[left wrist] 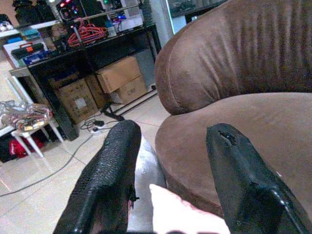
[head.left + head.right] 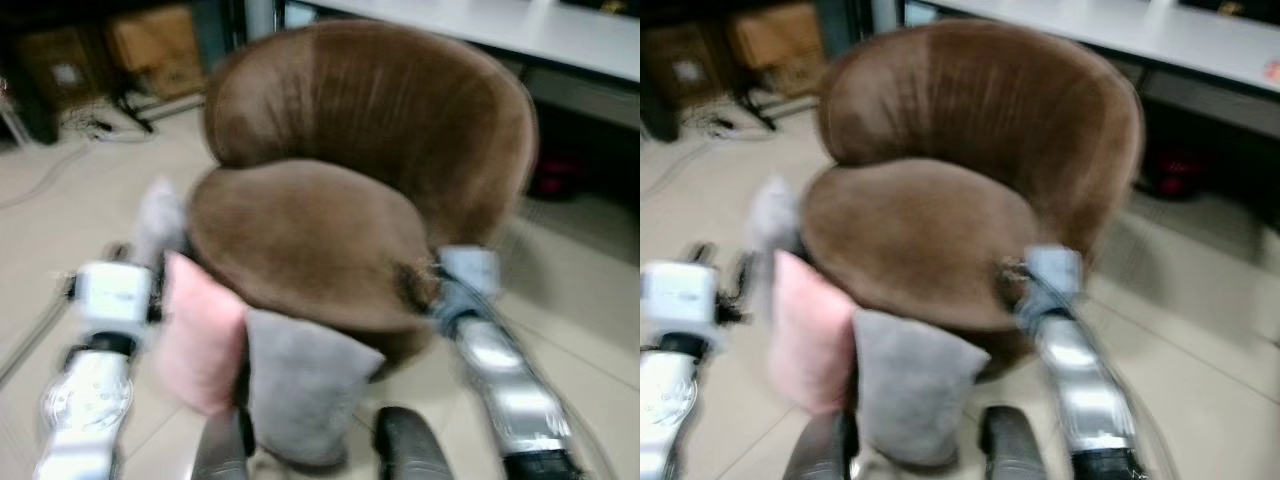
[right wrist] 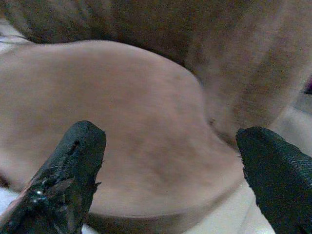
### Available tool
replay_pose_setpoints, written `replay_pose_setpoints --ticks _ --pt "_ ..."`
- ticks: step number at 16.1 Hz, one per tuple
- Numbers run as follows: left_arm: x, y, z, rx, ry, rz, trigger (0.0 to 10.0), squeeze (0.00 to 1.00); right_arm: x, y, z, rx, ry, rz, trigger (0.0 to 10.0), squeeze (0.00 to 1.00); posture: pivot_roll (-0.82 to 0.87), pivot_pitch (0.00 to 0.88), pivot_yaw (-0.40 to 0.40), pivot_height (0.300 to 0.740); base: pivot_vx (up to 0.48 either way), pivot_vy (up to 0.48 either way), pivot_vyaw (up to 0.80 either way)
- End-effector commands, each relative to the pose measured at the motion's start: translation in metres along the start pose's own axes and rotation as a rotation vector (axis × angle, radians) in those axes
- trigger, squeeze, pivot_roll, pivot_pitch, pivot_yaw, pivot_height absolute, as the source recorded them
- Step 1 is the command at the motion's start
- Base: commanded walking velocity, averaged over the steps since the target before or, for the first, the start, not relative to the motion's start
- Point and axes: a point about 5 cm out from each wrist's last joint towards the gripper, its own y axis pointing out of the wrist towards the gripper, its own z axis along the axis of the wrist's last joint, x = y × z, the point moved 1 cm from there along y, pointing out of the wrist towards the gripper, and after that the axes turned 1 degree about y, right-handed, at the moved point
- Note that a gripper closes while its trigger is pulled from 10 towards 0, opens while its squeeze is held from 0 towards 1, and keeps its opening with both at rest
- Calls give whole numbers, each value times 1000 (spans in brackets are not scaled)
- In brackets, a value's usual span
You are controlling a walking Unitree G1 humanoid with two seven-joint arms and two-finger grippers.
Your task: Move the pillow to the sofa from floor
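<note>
Tiled floor before a brown sofa (image 2: 330, 230): both grippers, left (image 1: 173, 180) and right (image 3: 170, 175), spread empty, the right at the sofa seat, the left near soft, light pink pillow (image 2: 200, 340), likely best pinched at its top edge.

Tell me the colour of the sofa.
Brown; the sofa shows best in the left eye view.

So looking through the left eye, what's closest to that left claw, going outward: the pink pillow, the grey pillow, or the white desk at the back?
From the left gripper:
1. Pink pillow, right beside it, leaning on the brown sofa.
2. Grey pillow, just beyond the pink one, toward the robot's right.
3. White desk, far behind the sofa.
</note>
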Motion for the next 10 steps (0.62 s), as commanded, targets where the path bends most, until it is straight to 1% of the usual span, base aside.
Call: replay_pose_setpoints --ticks 1,4,5,7,8,10 --pt "-9 -2 -2 -9 19 24 10000 0 -19 2 8 28 15 70 10000 0 -35 0 -19 580 307 0 800" --pt "-9 -2 -3 -9 19 24 10000 0 -20 2 5 20 6 102 10000 0 -34 0 -21 580 303 0 800" --pt "-9 -2 -3 -13 24 25 10000 0 -18 2 3 8 15 101 10000 0 -33 0 -23 580 262 0 0" --pt "-7 -3 -6 -26 27 24 10000 0 -15 3 -1 -13 -1 118 10000 0 -34 0 -24 580 0 0 0" --pt "-6 -3 -8 -39 48 8 10000 0 -13 4 -2 -17 3 123 10000 0 -35 0 -24 580 0 0 0" --pt "-6 -4 -11 -48 82 -11 10000 0 -9 7 -8 -51 -29 126 10000 0 -40 0 -21 580 0 0 0"
